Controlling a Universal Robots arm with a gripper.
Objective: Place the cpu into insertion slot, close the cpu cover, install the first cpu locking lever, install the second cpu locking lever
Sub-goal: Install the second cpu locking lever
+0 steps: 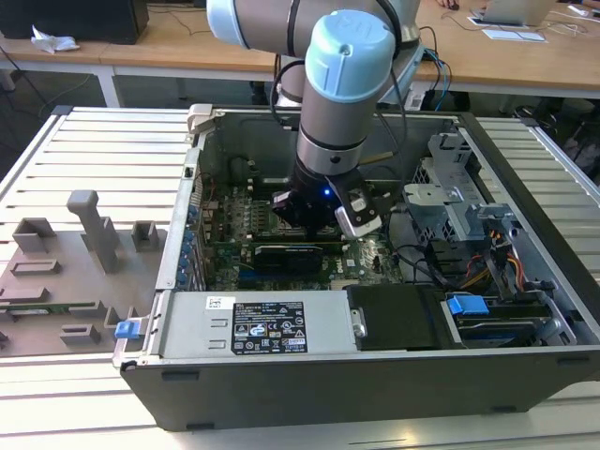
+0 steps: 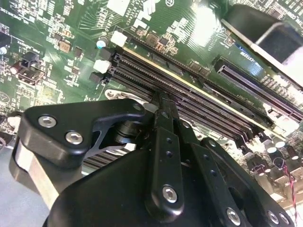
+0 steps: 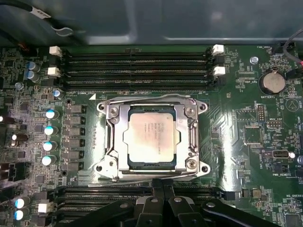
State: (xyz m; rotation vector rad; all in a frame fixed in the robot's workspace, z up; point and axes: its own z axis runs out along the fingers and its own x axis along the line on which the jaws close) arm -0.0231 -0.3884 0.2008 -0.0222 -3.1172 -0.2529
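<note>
In the first wrist view the cpu (image 3: 151,138), a silver-grey square chip, lies flat in the insertion slot, which is hidden beneath it. The cpu cover (image 3: 112,137), a silver metal frame, lies down around the chip. A thin wire lever (image 3: 142,98) runs along one side of the frame. My gripper (image 3: 163,183) is shut with nothing between its black fingers. It hovers over the memory slots (image 3: 94,194) just beside the socket. In the exterior view the gripper (image 1: 302,225) reaches down into the open computer case (image 1: 187,202).
Long black memory slots (image 3: 137,71) flank the socket on both sides and also show under the fingertips (image 2: 199,104). A black graphics card (image 1: 286,255), a grey power supply (image 1: 253,323) and drive cages with cables (image 1: 469,234) crowd the case. A coin battery (image 3: 272,82) sits nearby.
</note>
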